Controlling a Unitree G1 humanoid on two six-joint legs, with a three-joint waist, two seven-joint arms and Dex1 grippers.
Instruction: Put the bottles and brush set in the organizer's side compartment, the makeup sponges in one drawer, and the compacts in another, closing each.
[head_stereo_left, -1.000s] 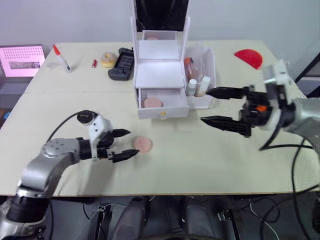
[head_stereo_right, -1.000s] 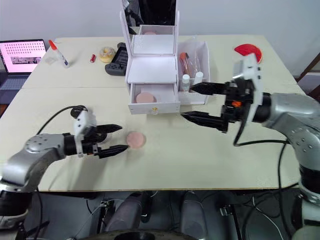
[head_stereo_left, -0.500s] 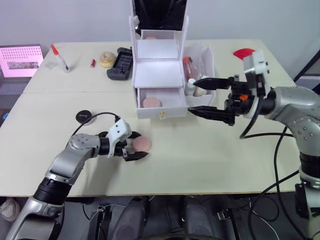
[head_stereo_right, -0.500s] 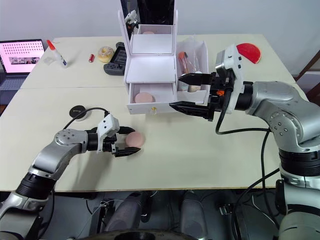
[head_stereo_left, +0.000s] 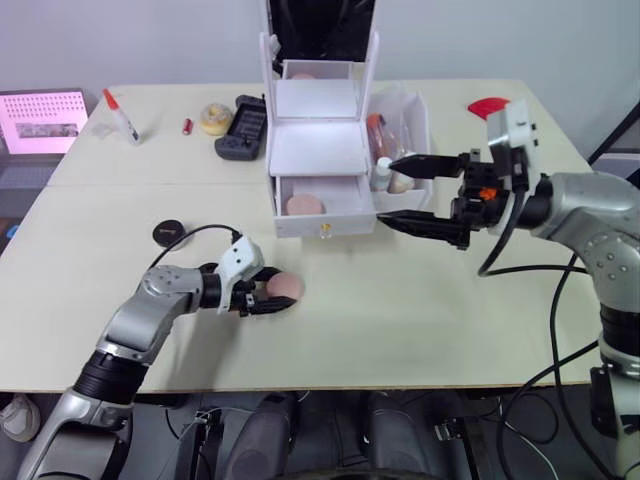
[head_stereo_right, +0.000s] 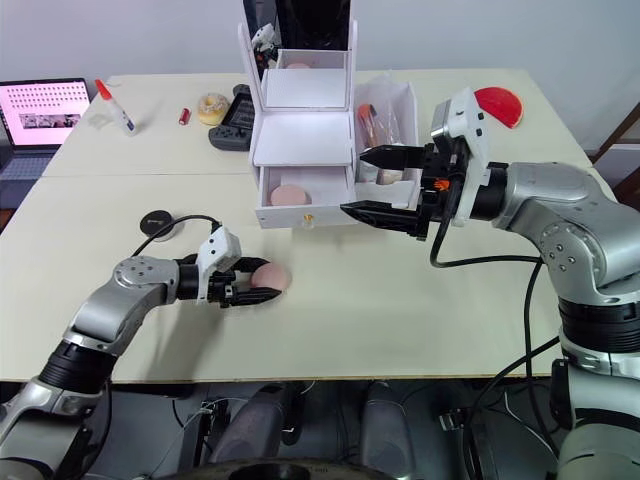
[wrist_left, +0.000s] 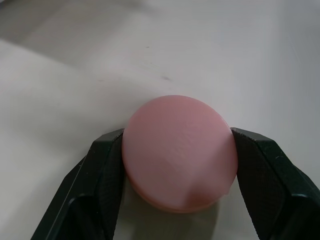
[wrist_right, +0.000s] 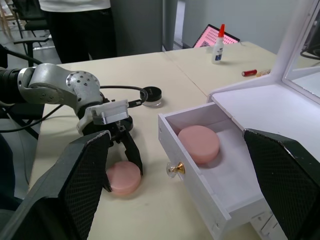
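Left wrist view: a flat, round, pale-pink makeup sponge (wrist_left: 179, 151) lies on the cream table (wrist_left: 240, 60), and the left gripper (wrist_left: 177, 172) has its two black fingers pressed against the sponge's opposite edges, holding it across its width. The sponge looks soft and very light, so it will likely squash under pressure rather than slip; a light pinch at the rim, as here, seems the sensible hold. Being a disc, it has no long axis and points no particular way; its broad face is up.

From the head camera, going left to right: the held sponge sits on the table in front of the white plastic organizer with tall mirror (head_stereo_left: 320, 140), a little to the robot's left of it. The organizer's lower white drawer with a small gold knob (head_stereo_left: 326, 215) is pulled open, with a second pink sponge (head_stereo_left: 305, 205) lying flat inside. To its right, the white open-topped side compartment (head_stereo_left: 404, 150) already holds bottles. Furthest right, the right gripper (head_stereo_left: 418, 192) hovers just beside that compartment, fingers spread wide and holding nothing.
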